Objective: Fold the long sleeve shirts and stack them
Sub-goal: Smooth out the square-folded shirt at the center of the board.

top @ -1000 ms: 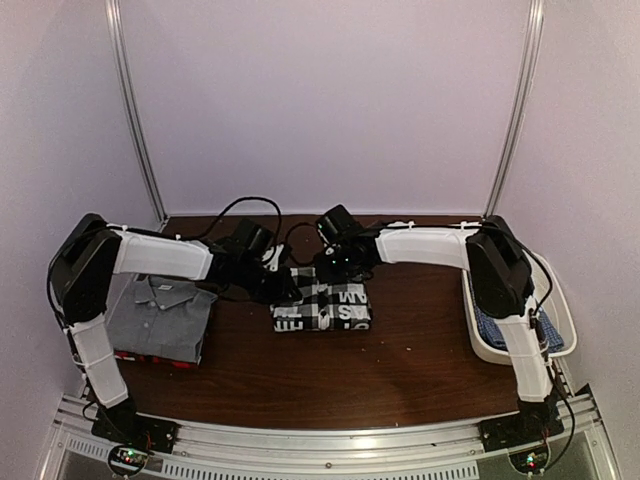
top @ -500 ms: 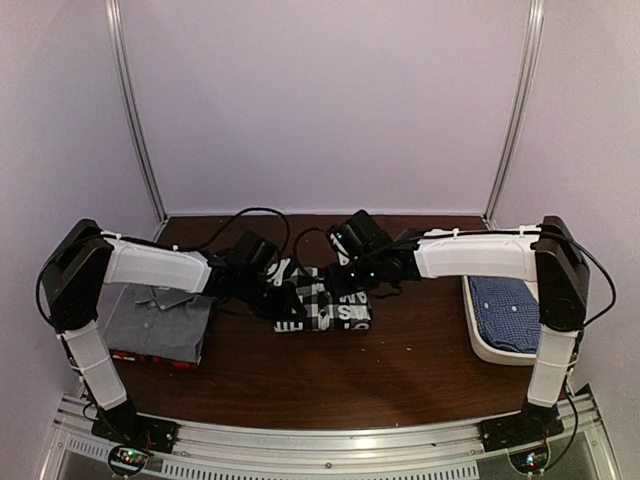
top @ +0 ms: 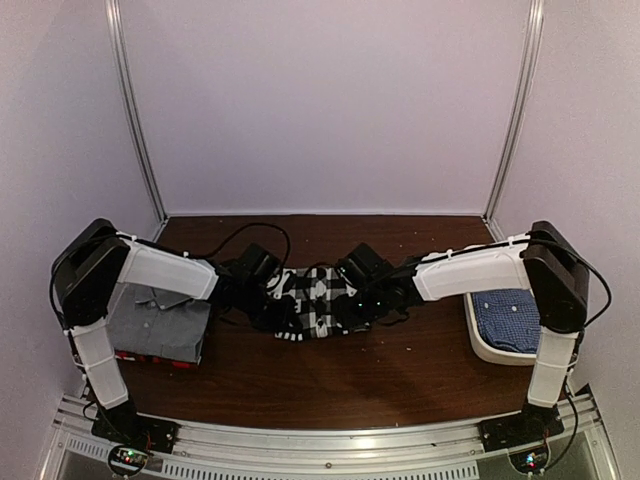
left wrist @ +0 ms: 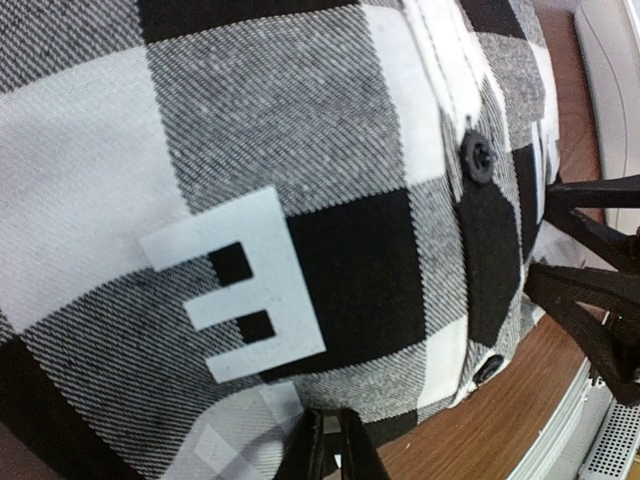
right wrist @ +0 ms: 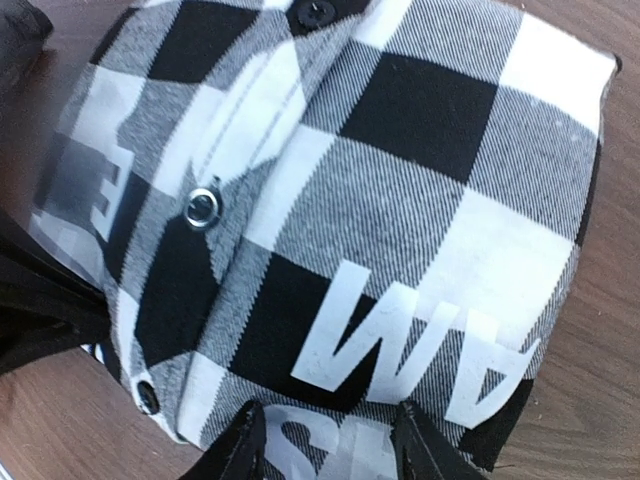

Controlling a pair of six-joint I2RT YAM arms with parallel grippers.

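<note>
Brown table (top: 420,365): check shirt (top: 318,298) at frame centre, long axis left-right, between left gripper (top: 280,305) and right gripper (top: 352,305); grey shirt (top: 160,320) lies left. Right jaws straddle cloth; either grip indeterminate.

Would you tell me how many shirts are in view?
4: the black-and-white check shirt at centre, the grey shirt at left, the red-black shirt peeking beneath it, the blue shirt in the white tub at right. Others may be hidden.

The folded black-and-white checked cloth shirt (right wrist: 420,130) bears large white printed letters: "AM" (right wrist: 420,345) in the right wrist view, a block "E" (left wrist: 240,285) in the left wrist view; the others are cut off.
</note>
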